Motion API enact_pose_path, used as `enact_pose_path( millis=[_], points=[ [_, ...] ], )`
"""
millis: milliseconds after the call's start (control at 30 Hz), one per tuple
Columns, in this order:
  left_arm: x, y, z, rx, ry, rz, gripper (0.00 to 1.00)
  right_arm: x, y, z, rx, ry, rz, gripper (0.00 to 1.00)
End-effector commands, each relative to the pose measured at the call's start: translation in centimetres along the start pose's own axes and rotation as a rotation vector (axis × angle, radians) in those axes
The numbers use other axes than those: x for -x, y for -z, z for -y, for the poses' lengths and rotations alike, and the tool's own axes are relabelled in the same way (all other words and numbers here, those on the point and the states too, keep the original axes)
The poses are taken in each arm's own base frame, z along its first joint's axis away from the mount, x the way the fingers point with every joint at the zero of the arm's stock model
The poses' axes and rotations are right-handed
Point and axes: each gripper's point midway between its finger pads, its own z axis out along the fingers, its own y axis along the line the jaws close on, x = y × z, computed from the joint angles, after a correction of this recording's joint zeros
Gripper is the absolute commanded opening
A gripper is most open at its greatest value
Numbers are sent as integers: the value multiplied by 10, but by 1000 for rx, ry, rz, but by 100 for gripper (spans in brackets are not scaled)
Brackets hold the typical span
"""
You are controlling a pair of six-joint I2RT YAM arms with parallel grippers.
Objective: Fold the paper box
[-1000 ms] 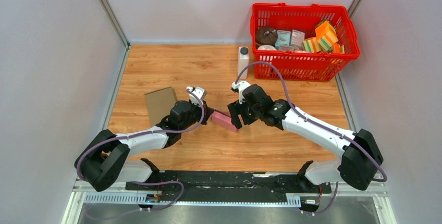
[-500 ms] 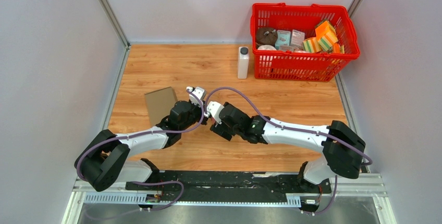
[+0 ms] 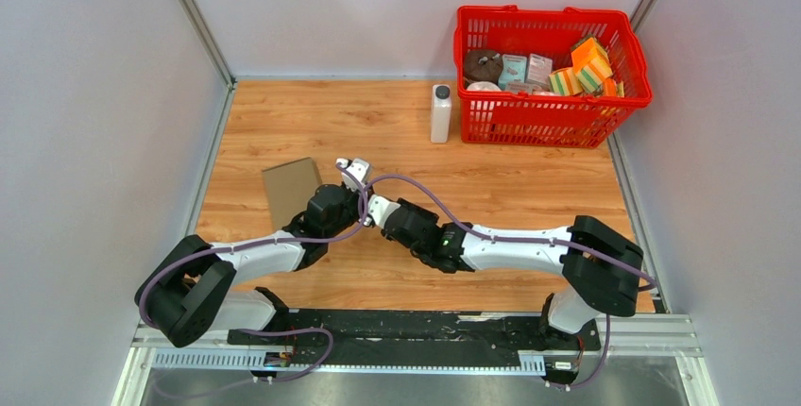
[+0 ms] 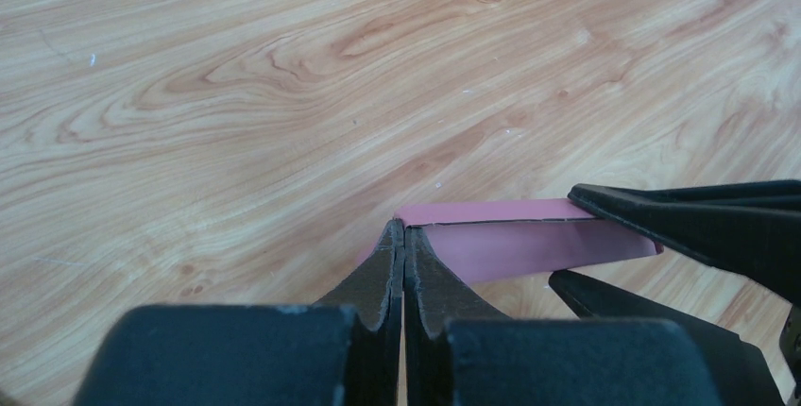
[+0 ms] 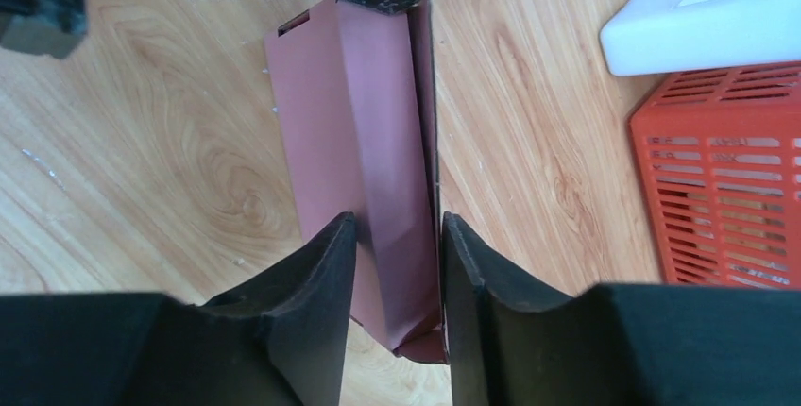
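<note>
Pink paper box: unseen in the top view.
White plastic bottle: cropped at the right wrist view's edge.
Red mesh basket: cropped likewise.

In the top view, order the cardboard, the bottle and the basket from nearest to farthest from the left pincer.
1. Cardboard, just to its left.
2. Bottle, farther back, to its right.
3. Basket, back right corner.

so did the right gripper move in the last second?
Yes. In the top view the right gripper has shifted left, from below the white bottle to the left gripper holding the pink box.
</note>
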Motion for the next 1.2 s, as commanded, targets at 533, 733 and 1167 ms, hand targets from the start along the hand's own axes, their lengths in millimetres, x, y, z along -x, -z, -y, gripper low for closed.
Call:
enact_pose_path(
  millis=[533,733,1167],
  points=[
    [-13,44,-1,-98,372,-133,43,-10,-12,-22,52,61,41,23],
    [31,38,-3,-163,591,-86,53,-10,-13,-25,103,51,44,24],
    [25,-3,-10,-214,758,-159,56,-9,-17,-23,160,7,35,24]
  ],
)
